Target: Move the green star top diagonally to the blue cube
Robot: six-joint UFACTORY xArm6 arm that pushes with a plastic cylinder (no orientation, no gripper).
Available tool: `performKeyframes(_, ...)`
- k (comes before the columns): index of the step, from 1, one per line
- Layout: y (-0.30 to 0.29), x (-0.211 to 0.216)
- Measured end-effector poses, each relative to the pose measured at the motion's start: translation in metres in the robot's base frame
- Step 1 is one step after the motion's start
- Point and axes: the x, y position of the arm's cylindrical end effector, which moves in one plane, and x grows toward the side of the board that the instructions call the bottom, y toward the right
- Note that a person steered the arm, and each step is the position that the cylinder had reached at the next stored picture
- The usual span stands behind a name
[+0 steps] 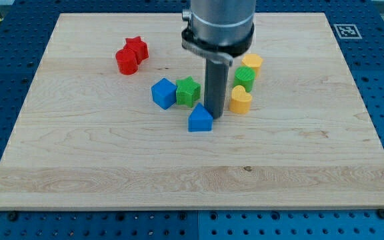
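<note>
The green star (188, 91) lies near the board's middle, touching the right side of the blue cube (163, 93). My tip (214, 117) stands just right of the green star and against the upper right of a blue house-shaped block (200, 119), which lies below the star.
A green cylinder (245, 78), a yellow hexagonal block and a yellow heart (240, 100) cluster right of my tip. A red star (137, 47) and a red cylinder (126, 61) lie at the upper left. The wooden board (79, 167) rests on a blue perforated table.
</note>
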Motion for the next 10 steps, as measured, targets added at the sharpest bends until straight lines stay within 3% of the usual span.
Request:
performKeyframes(2, -0.002, 0.007)
performKeyframes(4, -0.003, -0.027)
performKeyframes(10, -0.009, -0.027)
